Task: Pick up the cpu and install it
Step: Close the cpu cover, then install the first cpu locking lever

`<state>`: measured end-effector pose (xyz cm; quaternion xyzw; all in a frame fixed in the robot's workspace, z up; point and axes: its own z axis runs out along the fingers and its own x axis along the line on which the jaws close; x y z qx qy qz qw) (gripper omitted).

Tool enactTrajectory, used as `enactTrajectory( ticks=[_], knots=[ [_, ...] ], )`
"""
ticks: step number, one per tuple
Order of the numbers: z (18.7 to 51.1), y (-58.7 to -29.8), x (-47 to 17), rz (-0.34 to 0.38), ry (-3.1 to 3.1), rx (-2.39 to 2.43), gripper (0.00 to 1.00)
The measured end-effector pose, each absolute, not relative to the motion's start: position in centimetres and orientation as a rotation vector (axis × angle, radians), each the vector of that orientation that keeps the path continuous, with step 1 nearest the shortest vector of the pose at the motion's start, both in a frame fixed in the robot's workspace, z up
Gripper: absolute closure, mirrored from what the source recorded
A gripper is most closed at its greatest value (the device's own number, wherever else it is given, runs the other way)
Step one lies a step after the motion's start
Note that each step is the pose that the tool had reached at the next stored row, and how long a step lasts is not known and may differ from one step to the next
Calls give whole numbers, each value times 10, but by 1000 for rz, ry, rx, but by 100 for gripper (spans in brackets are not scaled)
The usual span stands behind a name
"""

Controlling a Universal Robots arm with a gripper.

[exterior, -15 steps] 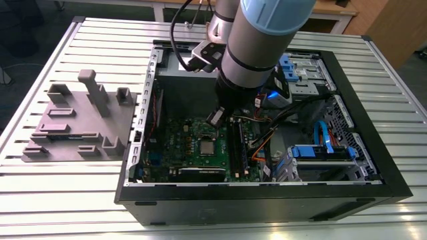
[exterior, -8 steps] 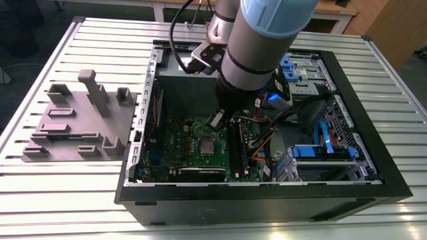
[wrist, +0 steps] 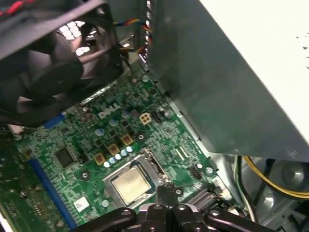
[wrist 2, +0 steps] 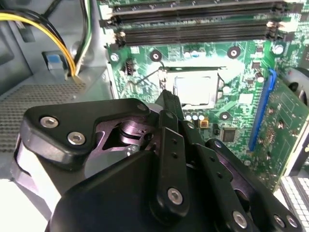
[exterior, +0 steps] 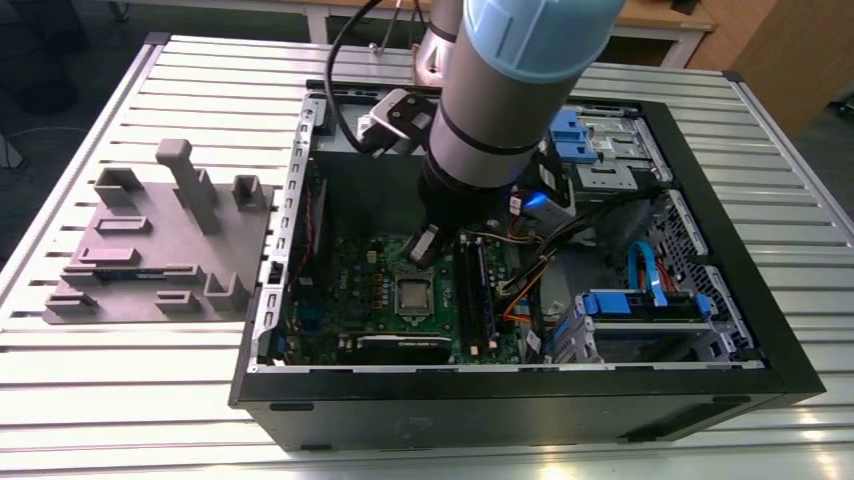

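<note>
The cpu (exterior: 416, 294) lies flat in the motherboard socket inside the open computer case, its shiny square top showing in both wrist views (wrist 2: 194, 89) (wrist: 130, 186). The socket's metal frame (wrist: 145, 162) surrounds it. My gripper (exterior: 424, 246) hangs a little above the board beside the socket. Its black fingers (wrist 2: 170, 104) are pressed together, with nothing between them. Their tips (wrist: 166, 191) stand just off one edge of the cpu, apart from it.
The black computer case (exterior: 534, 400) lies open on a slatted metal table (exterior: 80, 380). A grey plastic fixture (exterior: 160, 250) sits at the exterior view's left. Memory slots (wrist 2: 193, 29), a case fan (wrist: 53, 63), yellow cables (wrist 2: 43, 29) and blue drive brackets (exterior: 641, 300) crowd the socket.
</note>
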<state>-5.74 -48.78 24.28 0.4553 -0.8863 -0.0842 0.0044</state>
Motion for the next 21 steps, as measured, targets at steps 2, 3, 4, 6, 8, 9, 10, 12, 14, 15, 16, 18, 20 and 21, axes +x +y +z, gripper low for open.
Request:
enactTrajectory(
  ticks=[2,3,4,6,8,9,10,12,14,15,16,18,20,21],
  knots=[
    [243,-490,-61,-264,-2776,1428,90],
    [243,-491,-63,-264,-2775,1429,90],
    [243,-493,-64,-264,-2775,1430,90],
    [243,-495,-68,-264,-2774,1431,90],
    [242,-497,-71,-264,-2773,1433,90],
    [242,-498,-72,-264,-2772,1434,90],
    [242,-498,-73,-264,-2772,1434,90],
    [242,-499,-73,-264,-2772,1434,90],
    [242,-499,-73,-264,-2772,1435,90],
    [242,-499,-74,-264,-2772,1434,90],
    [242,-499,-74,-264,-2772,1434,90],
    [242,-499,-74,-264,-2772,1434,90],
    [242,-499,-74,-264,-2772,1435,90],
    [242,-499,-74,-264,-2772,1435,90]
  ],
)
